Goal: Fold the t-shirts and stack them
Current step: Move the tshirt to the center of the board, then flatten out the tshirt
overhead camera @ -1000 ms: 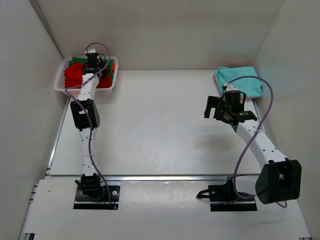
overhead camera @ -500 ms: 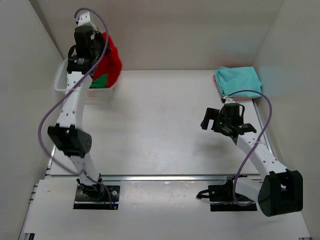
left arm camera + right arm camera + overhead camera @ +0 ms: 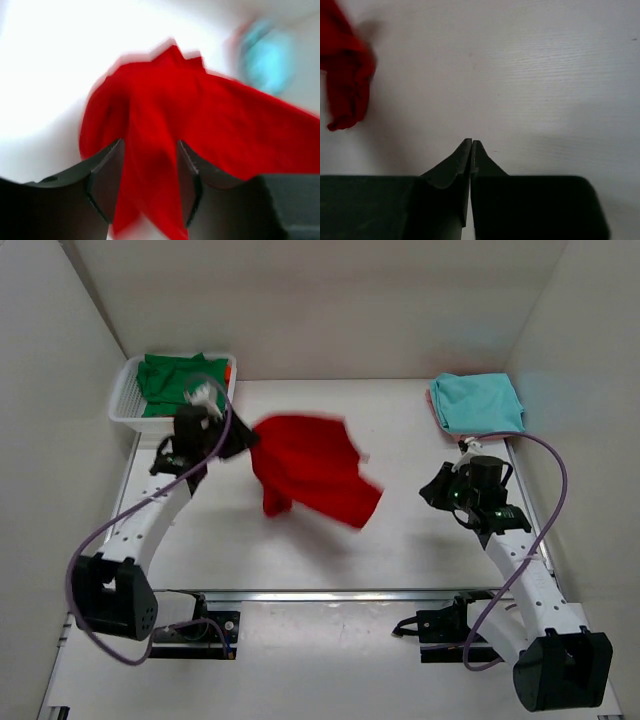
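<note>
- Left claw is showing its jaws apart with the red t-shirt bunched between them. It's too blurry, so I can't tell if it's pinched or slipping.
- Right claw is closed on nothing, hovering over the tabletop.
- The red one is billowing mid-tabletop. The teal t-shirt is lying folded far right, and the green t-shirt is sitting in the basket.
- I'm thinking: get it lying flat first, then take opposite corners with both claws.
- Not seeing any labels or writing.

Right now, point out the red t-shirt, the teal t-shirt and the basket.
red t-shirt [image 3: 315, 465]: top external view, middle of the cloth.
teal t-shirt [image 3: 478, 402]: top external view, centre of the fold.
basket [image 3: 121, 400]: top external view, left wall.
</note>
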You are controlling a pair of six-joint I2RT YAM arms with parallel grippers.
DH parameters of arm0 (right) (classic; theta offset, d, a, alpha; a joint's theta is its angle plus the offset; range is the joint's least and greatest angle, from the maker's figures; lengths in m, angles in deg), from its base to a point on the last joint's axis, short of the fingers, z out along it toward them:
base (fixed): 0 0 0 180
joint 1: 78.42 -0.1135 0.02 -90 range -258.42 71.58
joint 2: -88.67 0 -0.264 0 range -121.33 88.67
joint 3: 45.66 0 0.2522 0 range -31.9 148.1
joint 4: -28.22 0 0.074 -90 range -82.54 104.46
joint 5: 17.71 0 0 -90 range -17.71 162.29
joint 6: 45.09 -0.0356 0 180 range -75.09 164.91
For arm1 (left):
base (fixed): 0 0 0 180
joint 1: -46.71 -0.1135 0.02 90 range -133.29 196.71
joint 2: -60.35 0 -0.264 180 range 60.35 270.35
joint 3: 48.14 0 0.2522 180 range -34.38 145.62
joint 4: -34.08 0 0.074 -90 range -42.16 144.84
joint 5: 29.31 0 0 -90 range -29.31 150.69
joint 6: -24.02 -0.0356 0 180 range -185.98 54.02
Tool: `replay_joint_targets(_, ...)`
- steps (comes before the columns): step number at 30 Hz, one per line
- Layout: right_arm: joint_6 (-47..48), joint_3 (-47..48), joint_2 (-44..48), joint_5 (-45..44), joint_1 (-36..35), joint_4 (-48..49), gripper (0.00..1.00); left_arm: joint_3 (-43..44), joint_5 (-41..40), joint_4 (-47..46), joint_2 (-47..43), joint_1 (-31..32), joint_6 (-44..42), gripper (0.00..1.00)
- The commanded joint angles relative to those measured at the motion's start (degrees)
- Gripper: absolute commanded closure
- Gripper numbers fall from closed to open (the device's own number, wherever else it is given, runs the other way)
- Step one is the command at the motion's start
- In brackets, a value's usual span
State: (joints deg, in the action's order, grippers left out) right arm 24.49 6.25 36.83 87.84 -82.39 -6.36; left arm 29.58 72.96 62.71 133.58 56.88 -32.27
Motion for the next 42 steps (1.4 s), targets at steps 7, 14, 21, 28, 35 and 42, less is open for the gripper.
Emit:
replay_joint_targets(7,-4.3,-4.6,-1.2,0.0,-14.9,10.6,0.37,-31.3,3.1,-0.4,-14.7,1.9,2.2,0.35)
replay_joint_targets(14,-10.2,-4.1,-16.5,1.3,-27.0,24.5,0.36,-38.0,-2.3,3.0,-21.7,0.4,1.0,0.31)
replay_joint_targets(21,-12.0,1.8,-32.4,0.2,-32.3,24.4,0.27,-38.3,-5.9,3.7,-22.4,-0.8,0.0,0.31)
replay_joint_targets(28,-15.3,3.3,-40.3,1.1,-33.9,23.2,1.00,-37.4,-9.5,2.0,-18.7,-1.9,-1.1,0.28)
replay_joint_targets(35,-13.6,0.9,-29.8,-1.1,-29.4,17.7,1.00,-35.4,-9.9,-1.9,-12.0,-1.0,-0.7,0.22)
replay_joint_targets(42,-11.0,0.1,-24.8,-0.3,-25.8,14.6,1.00,-34.2,-11.5,-10.2,-2.7,-0.9,3.2,0.21)
